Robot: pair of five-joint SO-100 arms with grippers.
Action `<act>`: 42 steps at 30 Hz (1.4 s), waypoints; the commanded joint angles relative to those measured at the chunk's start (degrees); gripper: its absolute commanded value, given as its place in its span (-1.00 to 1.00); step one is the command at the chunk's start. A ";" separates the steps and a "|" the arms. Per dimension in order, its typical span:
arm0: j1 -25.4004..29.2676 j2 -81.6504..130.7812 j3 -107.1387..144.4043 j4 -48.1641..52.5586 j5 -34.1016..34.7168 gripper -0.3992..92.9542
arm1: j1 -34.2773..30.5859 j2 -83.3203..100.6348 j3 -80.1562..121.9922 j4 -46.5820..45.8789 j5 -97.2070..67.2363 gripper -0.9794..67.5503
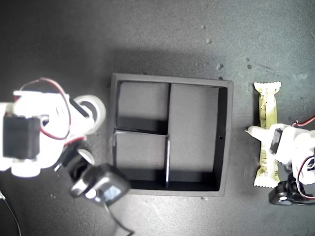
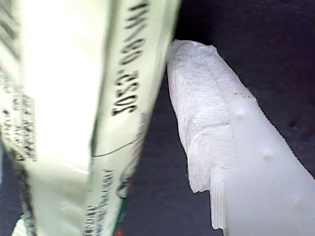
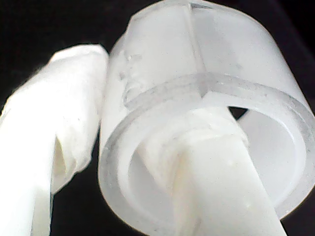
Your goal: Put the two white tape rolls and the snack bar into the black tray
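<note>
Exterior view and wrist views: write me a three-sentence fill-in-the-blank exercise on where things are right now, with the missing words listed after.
1. All three compartments of the square matte black tray are ___.
2. The long snack bar in its cream and yellow-green wrapper lies outside the tray, on the exterior view's ___.
3. My second pincer has one finger inside the ___ of the white ring-shaped tape roll.

Missing words: empty; right; hole

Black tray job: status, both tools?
My first tool straddles the cream-and-green wrapped snack bar, not visibly clamped. My second tool pinches the white tape roll's wall. Square black tray empty, nothing blocking.
</note>
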 commanded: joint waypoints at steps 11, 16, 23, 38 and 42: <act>-3.60 -41.66 -53.96 14.68 4.48 -0.99 | -5.10 -0.97 -30.41 28.30 -4.31 -0.80; -4.48 -50.98 -59.15 15.56 2.99 -0.99 | -5.54 -1.58 -49.04 31.64 -10.20 -0.80; -4.92 -50.10 -51.42 15.56 0.35 -0.99 | -2.20 -17.40 -70.93 24.52 -17.23 -0.81; -4.22 -47.29 -50.45 15.56 1.32 -0.87 | -0.70 -30.32 -75.50 18.11 -16.96 -0.59; -2.99 -44.03 -49.13 15.56 2.55 -0.61 | -1.67 -30.32 -75.76 24.87 -17.58 -0.11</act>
